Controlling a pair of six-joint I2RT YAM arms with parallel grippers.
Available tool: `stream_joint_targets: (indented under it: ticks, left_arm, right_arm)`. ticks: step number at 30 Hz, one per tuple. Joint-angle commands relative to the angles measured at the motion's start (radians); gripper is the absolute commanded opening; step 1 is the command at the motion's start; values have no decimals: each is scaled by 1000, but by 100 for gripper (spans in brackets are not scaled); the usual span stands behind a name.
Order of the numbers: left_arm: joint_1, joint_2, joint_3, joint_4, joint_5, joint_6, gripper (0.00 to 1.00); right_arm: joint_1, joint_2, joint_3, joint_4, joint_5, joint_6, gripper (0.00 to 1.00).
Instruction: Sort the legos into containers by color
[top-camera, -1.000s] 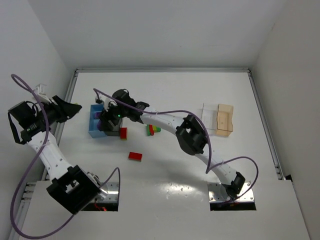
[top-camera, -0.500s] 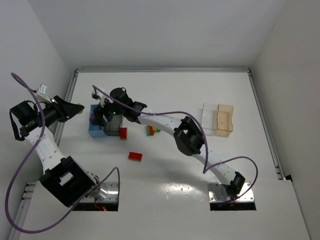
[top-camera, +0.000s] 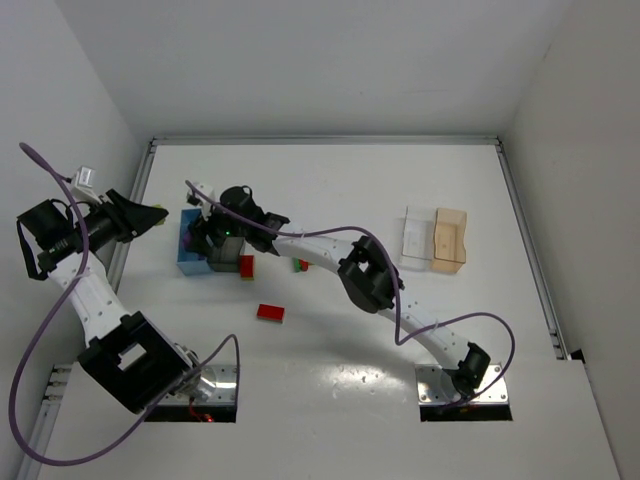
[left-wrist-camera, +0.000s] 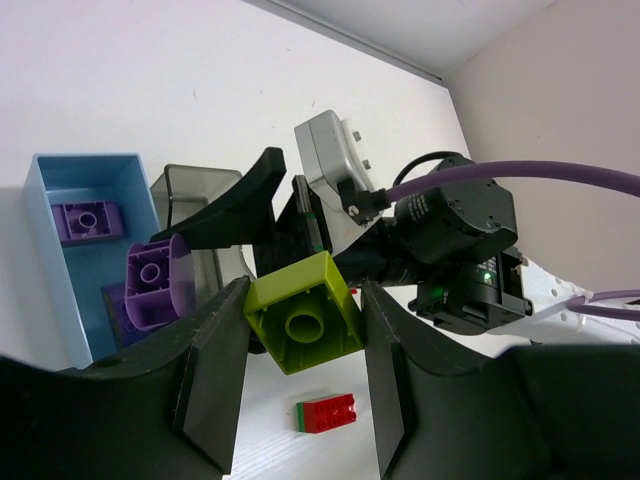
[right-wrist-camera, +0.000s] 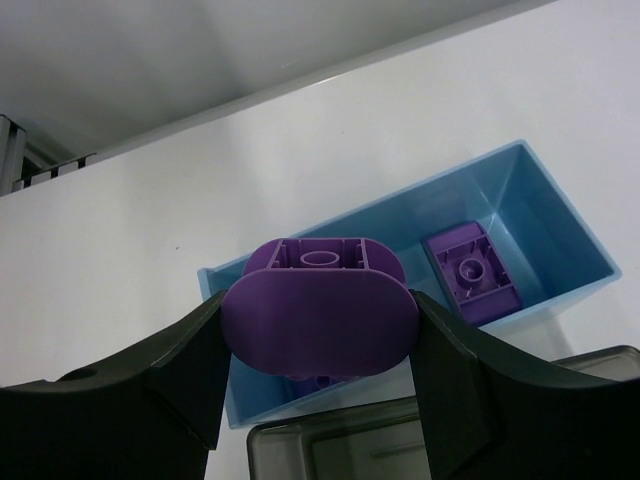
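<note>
My right gripper (right-wrist-camera: 318, 330) is shut on a rounded purple lego (right-wrist-camera: 318, 315) and holds it above the light blue bin (right-wrist-camera: 540, 210), where another purple lego (right-wrist-camera: 470, 272) lies. From above, this gripper (top-camera: 196, 236) hangs over the blue bin (top-camera: 186, 264). My left gripper (left-wrist-camera: 300, 330) is shut on a yellow-green lego (left-wrist-camera: 305, 315), raised at the far left (top-camera: 152, 214), pointing at the bins. The dark grey bin (top-camera: 226, 264) stands beside the blue one. The clear bin (top-camera: 418, 240) and the tan bin (top-camera: 450, 240) stand at the right.
A red lego (top-camera: 270, 312) lies alone on the table, another red one (top-camera: 246, 267) by the grey bin, and a green and red cluster (top-camera: 301, 265) partly under my right arm. A red-and-green lego (left-wrist-camera: 327, 412) shows under my left gripper.
My right gripper with the purple lego has crept left over the blue bin. My left arm shifted slightly, still holding the yellow-green lego.
</note>
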Motion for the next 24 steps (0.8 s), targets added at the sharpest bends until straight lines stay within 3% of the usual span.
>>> stream_joint_targets:
  ticks: [1, 5, 14, 20, 24]
  left_arm:
    - [12, 4, 36, 17, 38, 34, 5]
    - [12, 4, 36, 17, 47, 34, 5]
    - [12, 22, 47, 8, 57, 34, 5]
    - [12, 22, 65, 8, 80, 34, 5]
    - [12, 22, 76, 8, 90, 25, 5]
  right_arm:
    - [15, 7, 51, 76, 20, -12, 47]
    - [15, -2, 51, 76, 20, -21, 63]
    - [24, -2, 70, 85, 58, -21, 83]
    - [-6, -91, 70, 52, 92, -39, 83]
    - [-79, -243, 10, -48, 155, -75, 83]
